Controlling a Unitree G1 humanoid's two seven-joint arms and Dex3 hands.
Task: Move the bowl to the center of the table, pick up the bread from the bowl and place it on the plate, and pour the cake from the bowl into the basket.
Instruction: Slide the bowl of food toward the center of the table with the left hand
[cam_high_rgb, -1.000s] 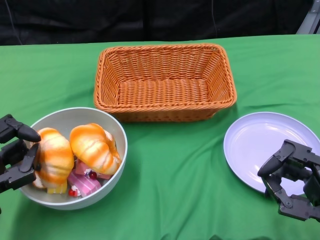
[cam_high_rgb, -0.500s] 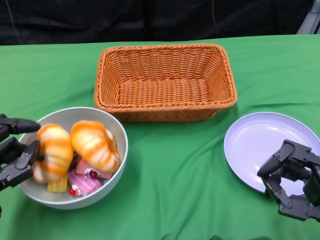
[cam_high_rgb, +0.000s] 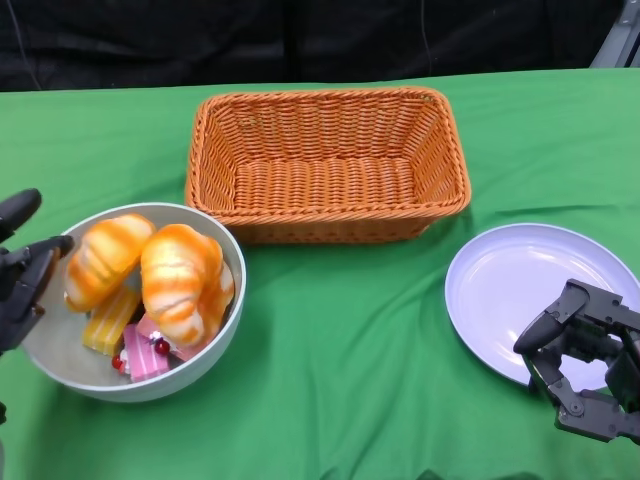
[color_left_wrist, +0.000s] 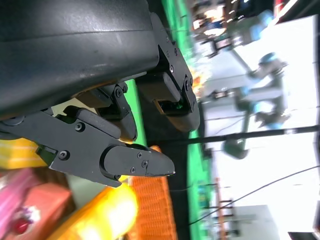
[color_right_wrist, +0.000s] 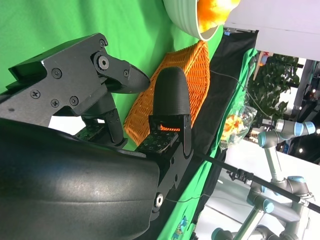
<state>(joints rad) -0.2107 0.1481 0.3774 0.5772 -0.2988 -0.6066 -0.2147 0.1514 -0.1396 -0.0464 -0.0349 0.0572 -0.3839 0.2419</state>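
Head view: bright, even overhead light; sharp focus across the green counter (cam_high_rgb: 350, 330).
Shadows: soft and short beneath the bowl (cam_high_rgb: 215, 335) and basket (cam_high_rgb: 330, 165).
Backdrop: dark, underexposed.
Left wrist view: near fingers (color_left_wrist: 135, 162) sharp; bread (color_left_wrist: 100, 217) and far room blurred, windows blown out.
Right wrist view: background overexposed at the far side.

Green-clothed desk (cam_high_rgb: 340, 330), black backdrop (cam_high_rgb: 300, 40).
Bright white room beyond; grey robot arms (color_right_wrist: 272, 145) and a leafy plant (color_right_wrist: 272, 80) stand off-desk.
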